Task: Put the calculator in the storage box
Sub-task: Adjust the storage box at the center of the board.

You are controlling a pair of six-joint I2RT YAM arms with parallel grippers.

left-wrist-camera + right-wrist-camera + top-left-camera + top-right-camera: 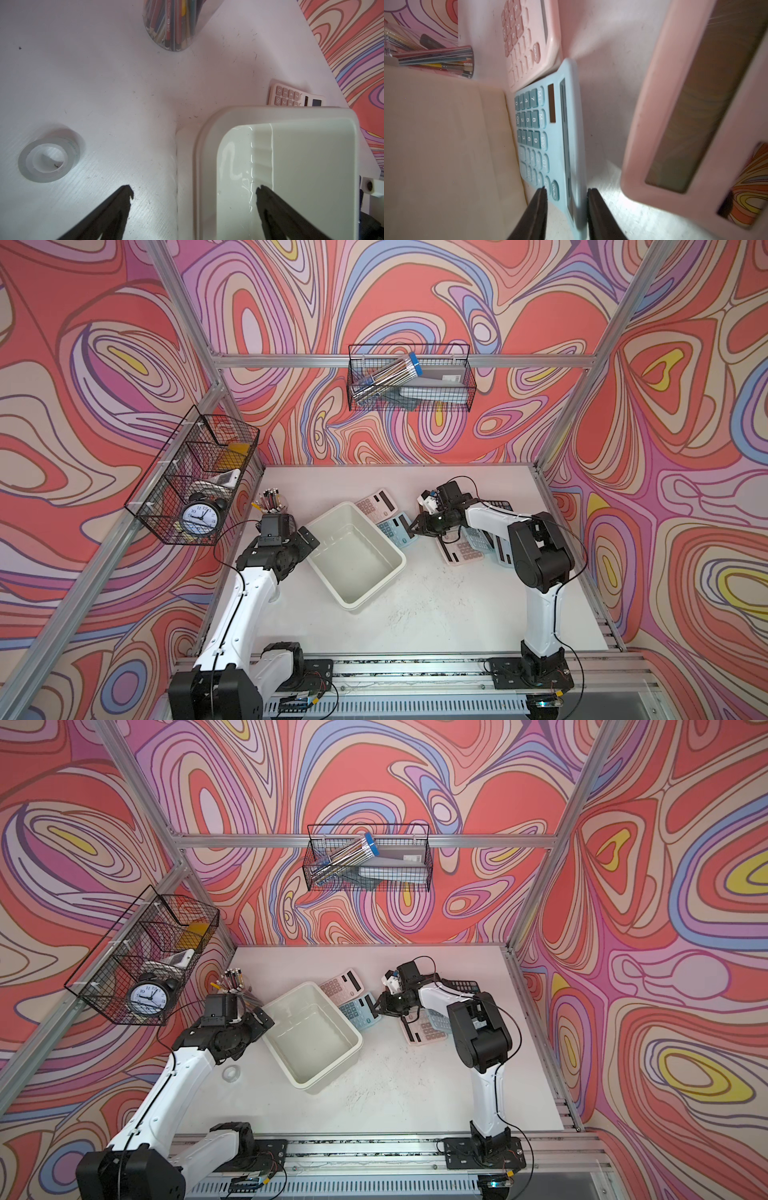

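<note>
The light blue calculator (394, 526) (358, 1010) (550, 133) lies against the far right side of the cream-white storage box (400, 568) (358, 1048) (446, 145). My right gripper (412, 531) (376, 1011) (566, 190) is part open around the blue calculator's near corner, one finger on the keys and the other on its outer edge. My left gripper (309, 543) (194, 190) hangs open over the box's left rim (207, 133), one finger outside and one inside. The box holds nothing.
A pink calculator (376, 504) (291, 97) lies behind the box. Another pink calculator (463, 549) (695, 104) and a black one (498, 504) lie under my right arm. A pencil cup (270, 504) and a tape roll (48, 160) stand left. Wire baskets (409, 381) (195, 477) hang on the walls.
</note>
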